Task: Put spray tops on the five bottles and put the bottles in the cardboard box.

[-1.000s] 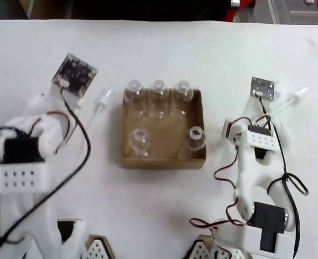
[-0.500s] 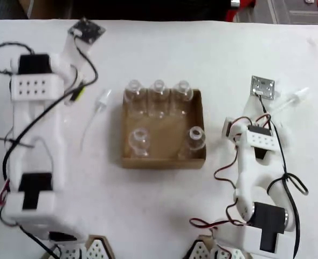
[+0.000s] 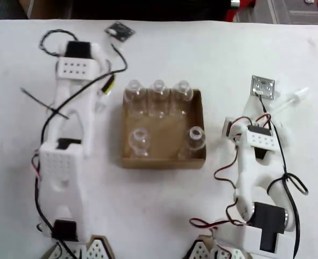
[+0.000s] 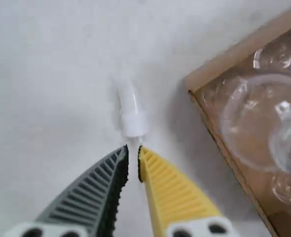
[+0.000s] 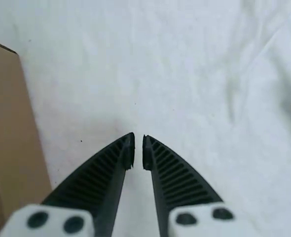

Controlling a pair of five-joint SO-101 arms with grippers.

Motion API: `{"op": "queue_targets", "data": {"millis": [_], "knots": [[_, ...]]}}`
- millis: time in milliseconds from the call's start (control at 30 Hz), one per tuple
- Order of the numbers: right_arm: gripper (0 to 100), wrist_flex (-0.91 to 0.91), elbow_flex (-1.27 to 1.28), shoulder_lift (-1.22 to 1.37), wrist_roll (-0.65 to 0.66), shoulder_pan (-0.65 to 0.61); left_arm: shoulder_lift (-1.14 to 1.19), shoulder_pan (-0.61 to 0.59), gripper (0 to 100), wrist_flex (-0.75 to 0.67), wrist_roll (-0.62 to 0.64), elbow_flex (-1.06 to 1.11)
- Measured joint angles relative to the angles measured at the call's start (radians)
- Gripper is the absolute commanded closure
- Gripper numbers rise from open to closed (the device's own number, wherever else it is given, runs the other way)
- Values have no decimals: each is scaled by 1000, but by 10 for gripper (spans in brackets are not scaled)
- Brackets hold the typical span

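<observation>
While the five clear bottles point(image 3: 158, 91) stand in the cardboard box point(image 3: 163, 161), three in a row along its far wall and two nearer the front corners, their necks are all bare. One white spray top point(image 4: 131, 116) lies on the white worktop point(image 3: 164, 205) just beside the box's left wall, outside it. The left pincer point(image 4: 133, 153), one finger grey and one yellow, sits with its tips right at the end of that spray top, closed to a thin slit; whether it pinches any part of the top cannot be told. A second spray top point(image 3: 295, 99) lies well off to the right of the box, past the right arm. The right pincer point(image 5: 138, 148), its black fingers almost together, holds nothing and hangs over bare worktop near the box's right side.
</observation>
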Motion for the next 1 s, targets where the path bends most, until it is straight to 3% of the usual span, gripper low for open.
{"op": "queue_targets", "data": {"millis": [267,633,1000], "knots": [[982,0,0,0,0,-11,232,0,860,2,95,-252],[982,0,0,0,0,-9,348,-2,865,2,235,-385],[982,0,0,0,0,-9,413,-43,865,-41,203,-385]]}}
